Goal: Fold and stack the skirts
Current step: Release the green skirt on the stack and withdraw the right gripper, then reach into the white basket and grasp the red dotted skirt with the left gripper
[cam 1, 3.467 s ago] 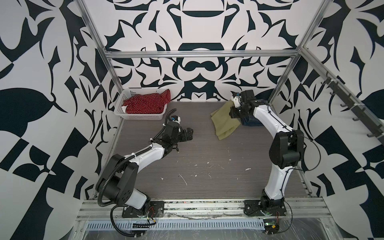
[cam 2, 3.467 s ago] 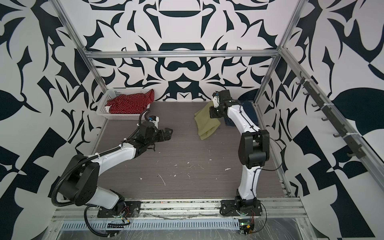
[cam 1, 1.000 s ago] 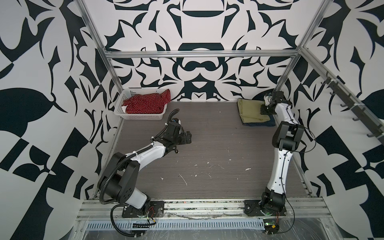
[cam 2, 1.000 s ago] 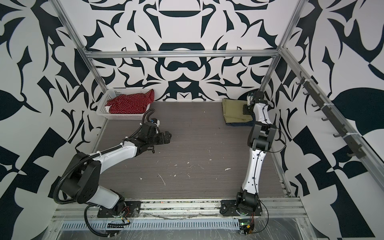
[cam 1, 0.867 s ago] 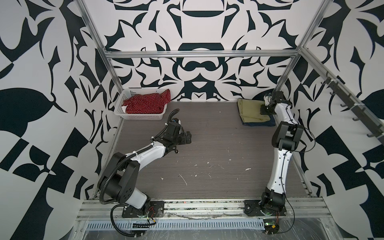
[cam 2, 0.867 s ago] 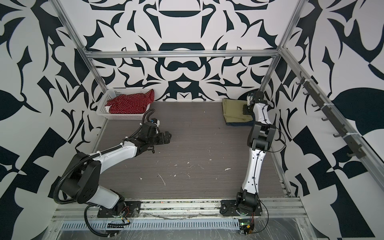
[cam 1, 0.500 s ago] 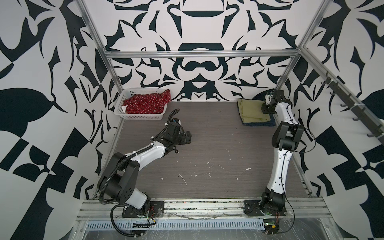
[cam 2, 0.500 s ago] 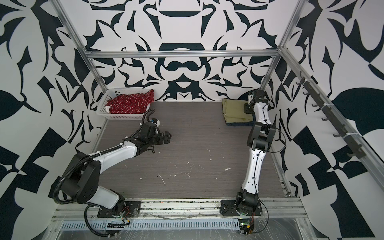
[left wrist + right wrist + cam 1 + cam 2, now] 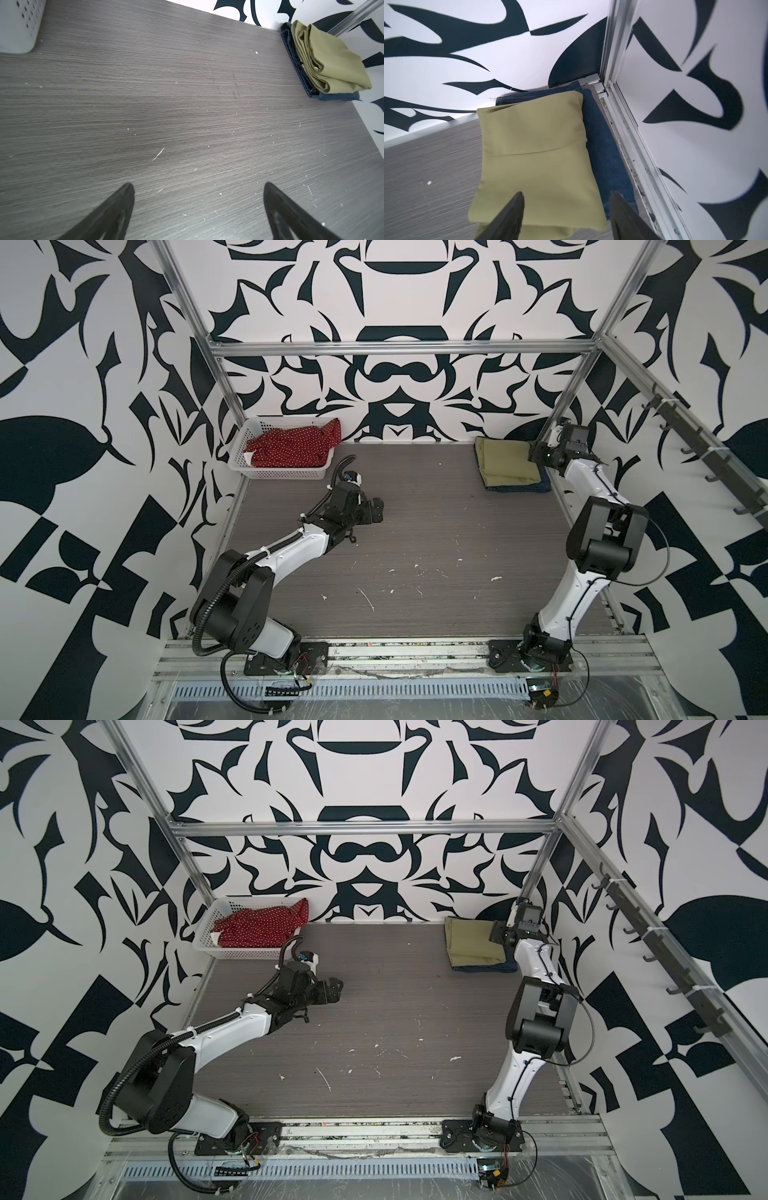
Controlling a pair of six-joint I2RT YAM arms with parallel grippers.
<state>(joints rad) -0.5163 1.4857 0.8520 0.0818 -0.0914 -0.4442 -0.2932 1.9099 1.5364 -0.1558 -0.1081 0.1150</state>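
The olive-green skirt (image 9: 507,462) (image 9: 473,944) lies folded on the folded dark blue denim skirt (image 9: 519,488) (image 9: 602,149) in the back right corner. My right gripper (image 9: 534,456) (image 9: 565,194) hovers over the near edge of the olive-green skirt (image 9: 533,149), open, with nothing pinched between its fingers. The red polka-dot skirt (image 9: 291,448) (image 9: 257,928) lies crumpled in the basket at the back left. My left gripper (image 9: 376,510) (image 9: 197,187) is open and empty, low over bare table left of the middle. In the left wrist view the stack (image 9: 332,60) shows far off.
The white perforated basket (image 9: 286,475) (image 9: 16,27) stands against the back wall on the left. An aluminium frame rail (image 9: 629,145) and the patterned side wall run right beside the stack. Small white flecks dot the grey table (image 9: 415,572).
My right gripper has opened and let go of the olive-green skirt, which now rests on the denim one; seconds earlier it carried that skirt over from farther left. The left arm has stayed almost still.
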